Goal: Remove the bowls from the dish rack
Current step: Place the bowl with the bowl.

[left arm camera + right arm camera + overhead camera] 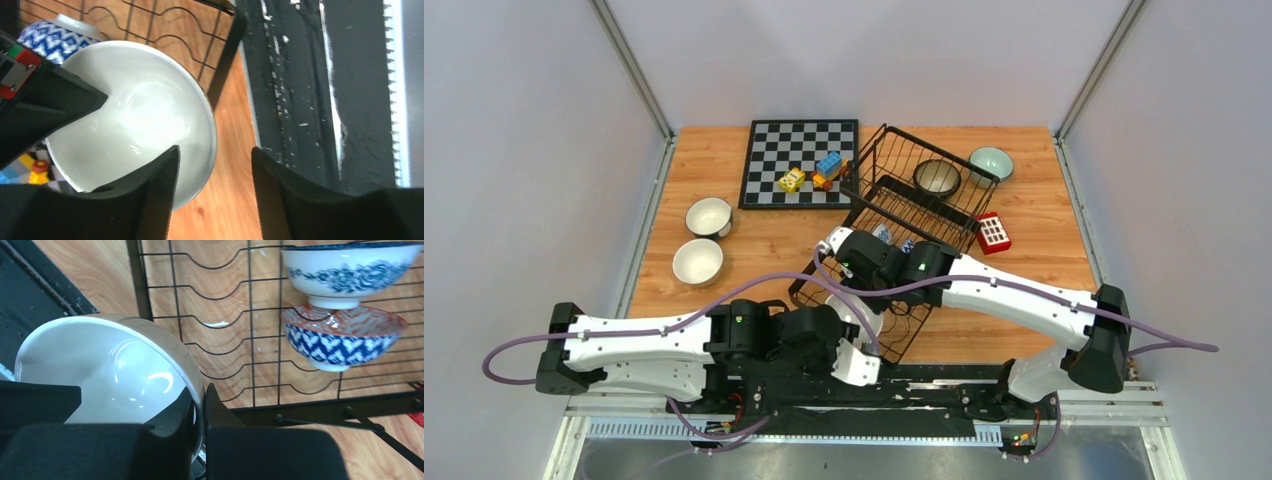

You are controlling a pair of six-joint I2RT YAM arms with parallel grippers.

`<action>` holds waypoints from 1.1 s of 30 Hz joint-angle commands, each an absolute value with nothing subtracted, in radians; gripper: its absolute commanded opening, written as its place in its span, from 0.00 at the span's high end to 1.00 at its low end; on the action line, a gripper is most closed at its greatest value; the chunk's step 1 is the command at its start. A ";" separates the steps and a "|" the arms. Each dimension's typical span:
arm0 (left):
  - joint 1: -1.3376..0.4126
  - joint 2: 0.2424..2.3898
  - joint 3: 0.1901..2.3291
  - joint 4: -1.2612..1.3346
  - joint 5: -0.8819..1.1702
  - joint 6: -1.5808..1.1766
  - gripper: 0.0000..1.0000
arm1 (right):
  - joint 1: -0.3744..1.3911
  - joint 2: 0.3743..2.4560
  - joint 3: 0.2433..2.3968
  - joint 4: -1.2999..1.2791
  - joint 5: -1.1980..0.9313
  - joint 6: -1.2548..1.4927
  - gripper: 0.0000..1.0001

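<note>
Wooden table (pixel 1044 215): dish rack (pixel 862 168), chessboard (pixel 769 186), bowls (pixel 709 216)

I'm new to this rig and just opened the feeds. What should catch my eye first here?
First, the white bowl at the near end of the dish rack: the right gripper clamps its rim, and the left gripper stands open at its edge. Two blue-patterned bowls sit close together further inside the rack.
</note>
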State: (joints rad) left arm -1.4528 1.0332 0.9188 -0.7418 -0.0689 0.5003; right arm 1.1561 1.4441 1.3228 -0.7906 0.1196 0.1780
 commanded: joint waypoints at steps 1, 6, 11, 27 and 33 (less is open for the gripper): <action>-1.457 0.997 0.911 -0.631 -0.214 0.341 0.33 | 1.145 1.359 1.323 -0.813 0.244 0.232 1.00; -1.457 0.885 0.797 -0.458 -0.385 0.180 0.00 | 1.123 1.269 1.289 -0.799 0.310 0.277 1.00; -1.454 0.847 0.806 -0.434 -0.608 -0.032 0.00 | 1.115 1.190 1.248 -0.795 0.357 0.316 1.00; -1.310 0.799 0.755 -0.420 -0.751 -1.148 0.00 | 1.113 1.092 1.170 -0.740 0.480 0.523 1.00; -1.311 0.746 0.769 -0.597 -0.798 -1.443 0.00 | 1.112 1.109 1.168 -0.731 0.512 0.620 1.00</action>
